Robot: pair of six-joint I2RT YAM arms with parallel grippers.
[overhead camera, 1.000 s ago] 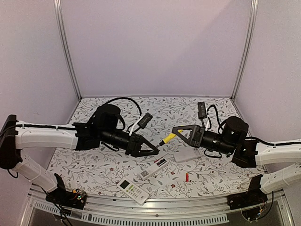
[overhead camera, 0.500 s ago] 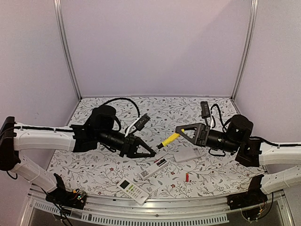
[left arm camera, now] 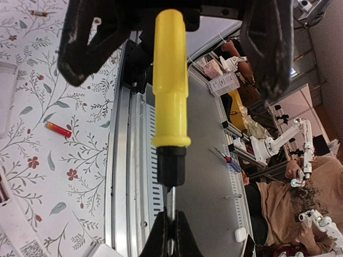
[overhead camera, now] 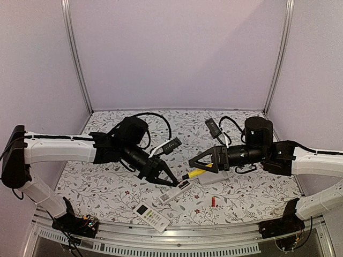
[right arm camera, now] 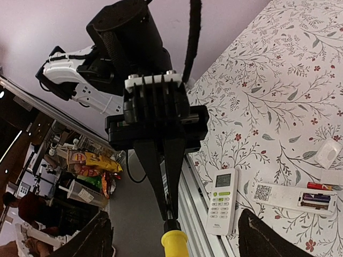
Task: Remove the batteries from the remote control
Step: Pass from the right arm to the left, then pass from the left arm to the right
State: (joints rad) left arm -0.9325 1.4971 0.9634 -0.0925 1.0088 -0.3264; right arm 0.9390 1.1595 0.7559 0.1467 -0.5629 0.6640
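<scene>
My left gripper [overhead camera: 173, 182] is shut on the bare metal shaft of a yellow-handled screwdriver [left arm camera: 170, 80], its fingertips [left arm camera: 161, 238] pinching it just below the black collar. My right gripper [overhead camera: 194, 167] stands open, its fingers [left arm camera: 80, 48] apart on either side of the yellow handle [right arm camera: 174, 243] without touching it. Below lies a white remote control [overhead camera: 174, 191] face down, its compartment open with dark batteries [right arm camera: 315, 199] in it. Red-orange batteries lie loose on the cloth, also in the left wrist view [left arm camera: 58, 129].
A second white remote [overhead camera: 151, 217] with green buttons lies face up near the front rail [overhead camera: 177, 241]. A white flat piece [overhead camera: 214, 176] rests under the right gripper, and a small white cover [right arm camera: 328, 154] lies further back. Purple walls close the sides and back.
The left gripper closed on the screwdriver's shaft and the right gripper opened off the yellow handle. Both arms swung, and the screwdriver now sits nearer the front, over the open remote.
</scene>
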